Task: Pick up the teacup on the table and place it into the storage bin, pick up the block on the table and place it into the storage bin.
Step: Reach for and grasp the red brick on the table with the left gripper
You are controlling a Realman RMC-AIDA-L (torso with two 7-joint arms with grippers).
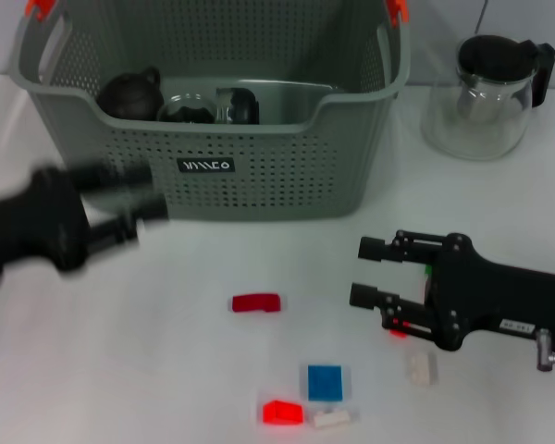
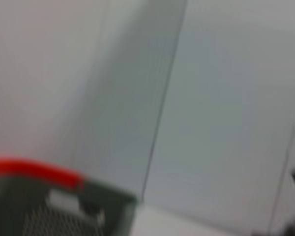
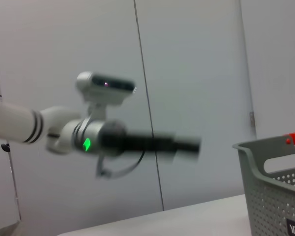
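Observation:
The grey-green storage bin [image 1: 259, 176] stands at the back of the table. Inside it lie a dark round pot and glass pieces, one of which looks like the teacup [image 1: 236, 104]. A red block [image 1: 256, 302] lies on the table in front of the bin. My left gripper [image 1: 134, 196] is blurred with motion at the bin's front left corner, open and empty. My right gripper [image 1: 365, 273] hovers well above the table to the right of the red block, open, fingers pointing left, nothing between them. The left wrist view shows a bin [image 2: 44, 206] corner. The right wrist view shows the bin [image 3: 273, 191] edge.
A glass teapot [image 1: 486, 88] with a black lid stands at the back right. More blocks lie near the front: blue [image 1: 325, 381], orange-red [image 1: 282, 413], two white ones [image 1: 422, 367] [image 1: 331, 418], and a small red one [image 1: 398, 331] under the right gripper.

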